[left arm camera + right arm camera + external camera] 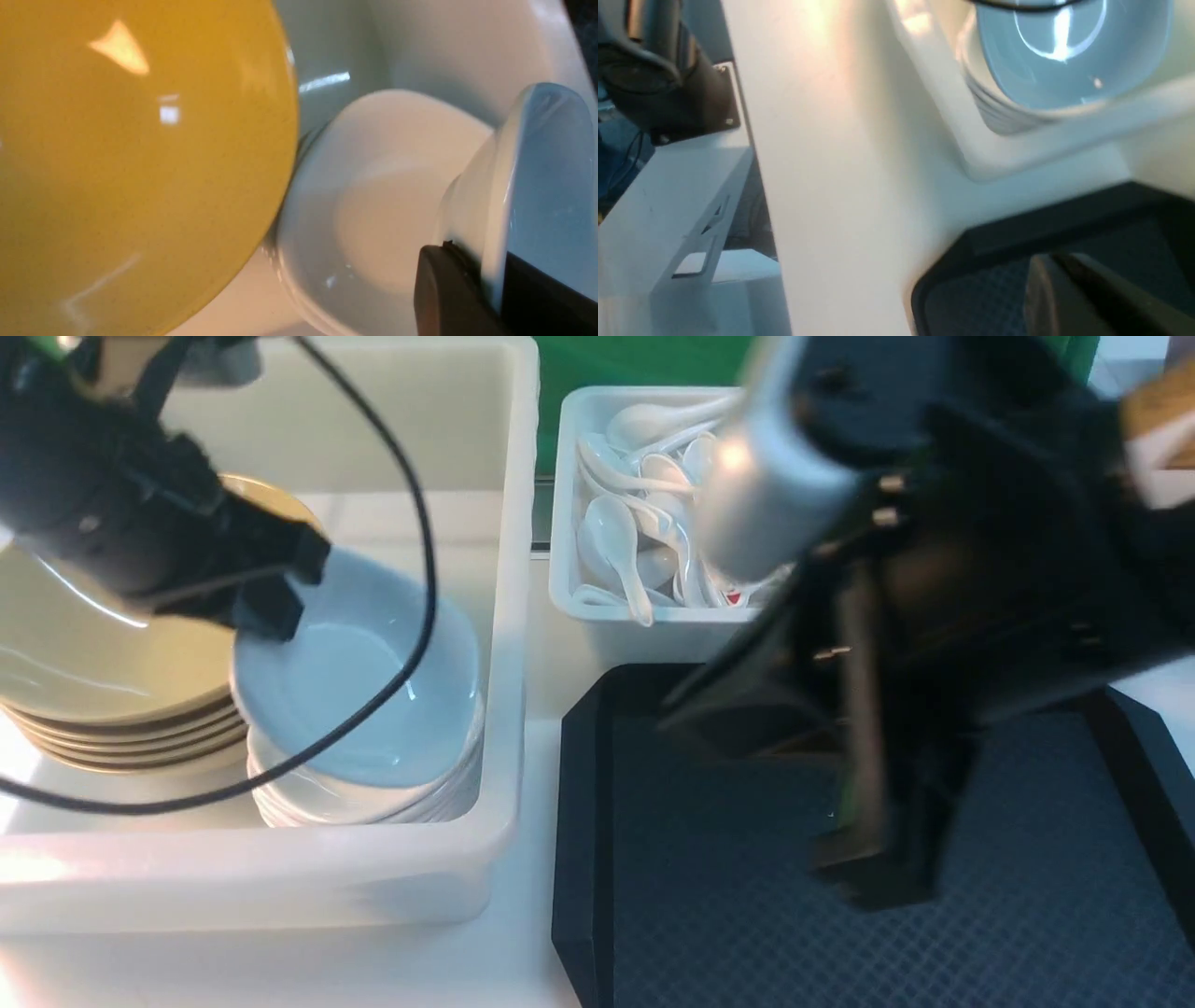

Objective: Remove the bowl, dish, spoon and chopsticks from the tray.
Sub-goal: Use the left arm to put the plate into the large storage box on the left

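The big white tub (518,616) fills the left half of the front view. Its right wall runs close beside the left rim of the black tray (579,859), with only a narrow strip of white table between them. Inside the tub, a pile of tan bowls sits at centre left, with the top bowl (93,644) lying open. A stack of white dishes (373,803) sits just beside the pile, almost against the tub's right wall, so there is little free room there. A black cable (411,644) loops across that stack.

The left gripper (275,602), at upper left, pinches the upper-left rim of the white dish (364,691) between its dark fingers. In the left wrist view the dish stands tilted over the topmost stacked dish. I cannot tell whether its low edge touches the stack.

At top centre a small pale bin (569,504) holds a heap of white spoons (616,537), just beyond the tray's far rim.

The right gripper (878,868) hangs at lower right over the tray's diamond-textured floor. Its fingers are pressed together with nothing between them. The tray floor around it lies bare as far as its raised left rim.
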### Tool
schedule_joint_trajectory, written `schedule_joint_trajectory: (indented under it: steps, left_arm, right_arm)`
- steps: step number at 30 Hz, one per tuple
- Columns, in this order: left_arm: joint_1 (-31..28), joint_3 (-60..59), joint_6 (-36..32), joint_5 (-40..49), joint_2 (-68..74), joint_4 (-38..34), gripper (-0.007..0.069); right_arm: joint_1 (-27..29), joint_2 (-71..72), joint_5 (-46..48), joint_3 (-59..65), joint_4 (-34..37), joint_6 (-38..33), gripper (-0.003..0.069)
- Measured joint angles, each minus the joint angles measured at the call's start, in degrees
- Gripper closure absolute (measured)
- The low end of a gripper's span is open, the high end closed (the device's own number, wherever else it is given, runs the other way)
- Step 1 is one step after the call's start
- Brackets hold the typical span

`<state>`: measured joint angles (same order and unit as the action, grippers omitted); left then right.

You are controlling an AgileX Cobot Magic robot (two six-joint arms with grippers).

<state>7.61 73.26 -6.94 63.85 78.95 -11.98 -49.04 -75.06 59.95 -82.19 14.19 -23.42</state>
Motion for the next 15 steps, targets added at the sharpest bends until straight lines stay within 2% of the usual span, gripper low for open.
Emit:
schedule_joint_trajectory:
  steps: [4, 11, 15]
  left_arm:
    - [-4.0, -3.48, -4.19, -2.56, 0.0, -1.22, 0.0624]
    - [-4.39, -3.84, -10.32, -6.89, 2.03, -4.05, 0.0615]
    - [-4.39, -3.84, -16.27, -7.53, 5.01, -7.21, 0.0542]
  right_arm:
    - [-2.61, -3.05, 0.16, -2.27, -2.28, 0.23, 0.062]
    - [-2.88, -3.27, 0.33, -2.56, -5.26, 2.7, 0.0618]
    - [-2.92, -3.27, 0.43, -2.56, -5.41, 2.78, 0.0617]
